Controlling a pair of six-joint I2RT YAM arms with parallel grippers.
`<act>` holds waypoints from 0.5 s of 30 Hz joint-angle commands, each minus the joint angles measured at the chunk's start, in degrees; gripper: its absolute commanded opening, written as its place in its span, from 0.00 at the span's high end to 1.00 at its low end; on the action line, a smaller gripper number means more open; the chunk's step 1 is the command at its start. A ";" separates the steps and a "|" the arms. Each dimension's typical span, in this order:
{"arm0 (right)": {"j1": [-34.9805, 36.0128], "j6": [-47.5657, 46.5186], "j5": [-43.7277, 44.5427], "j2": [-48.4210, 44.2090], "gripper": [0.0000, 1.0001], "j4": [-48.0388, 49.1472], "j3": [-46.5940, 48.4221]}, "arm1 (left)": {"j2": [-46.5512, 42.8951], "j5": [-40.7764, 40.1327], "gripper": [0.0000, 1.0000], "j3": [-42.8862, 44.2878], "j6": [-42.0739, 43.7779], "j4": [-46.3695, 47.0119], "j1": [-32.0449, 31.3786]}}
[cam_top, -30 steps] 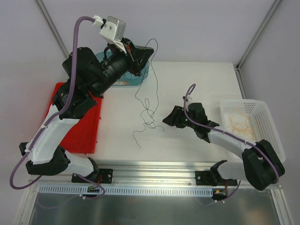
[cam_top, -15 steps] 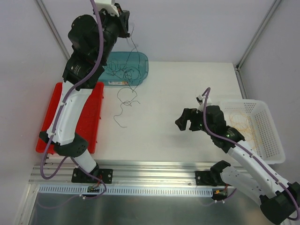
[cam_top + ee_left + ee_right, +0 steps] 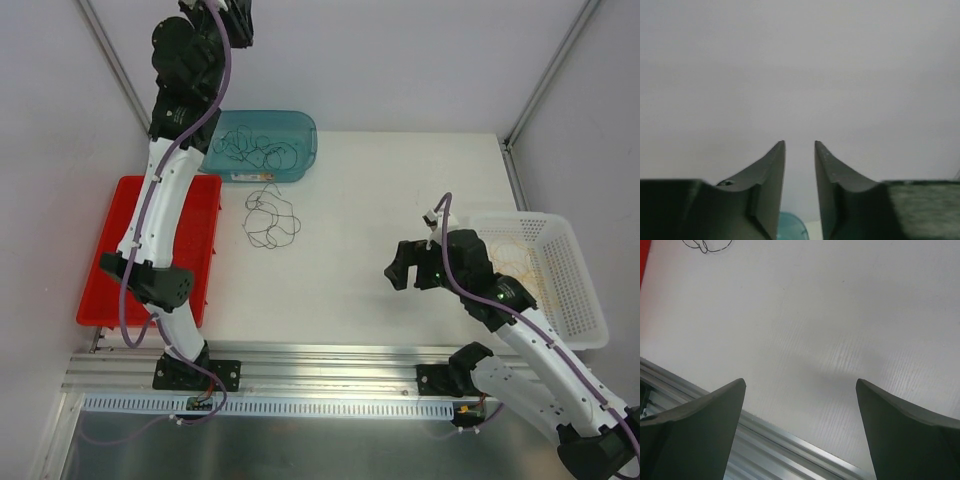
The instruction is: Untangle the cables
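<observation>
Left gripper (image 3: pixel 800 146) is hovering high against the back wall, its jaws standing a narrow slit apart and gripping nothing. Right gripper (image 3: pixel 800 382) is hanging low over the table (image 3: pixel 400 190) near the front rail (image 3: pixel 770 445), its jaws spreading wide around nothing. One dark cable (image 3: pixel 272 220) is lying in loose loops on the table, just in front of the teal bin (image 3: pixel 308 130); a second dark tangle (image 3: pixel 255 150) is resting inside that bin. Yellow-orange cables (image 3: pixel 512 262) are lying coiled in the white basket (image 3: pixel 580 300) at the right edge. A red tray (image 3: pixel 200 260) is sitting at the left.
</observation>
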 commanded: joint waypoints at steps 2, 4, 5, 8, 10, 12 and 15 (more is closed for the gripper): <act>-0.21 -1.17 0.84 0.41 0.03 -1.18 0.66 | -6.19 4.80 0.55 -15.88 -8.26 3.63 0.33; -0.21 -1.17 0.67 1.72 0.03 -0.83 0.39 | -10.49 4.81 0.41 -27.04 -12.64 2.50 0.33; -0.21 -1.00 -0.03 2.08 0.03 -0.39 0.30 | -11.91 4.72 0.37 -30.47 -13.89 1.88 0.24; -0.21 -0.39 -0.92 2.70 0.03 0.92 -0.48 | -16.83 3.93 0.20 -43.57 -18.29 0.65 0.15; -0.21 -0.03 -1.18 2.78 0.03 1.37 -1.28 | -19.39 2.01 0.14 -51.57 -20.14 -2.42 0.06; -0.21 0.41 -1.71 2.87 0.03 1.90 -1.63 | -20.09 -2.03 0.06 -57.28 -21.45 -4.70 -0.11; -0.13 0.76 -1.97 2.61 0.03 1.90 -2.24 | -17.92 -5.99 0.01 -60.38 -23.12 -10.59 -0.11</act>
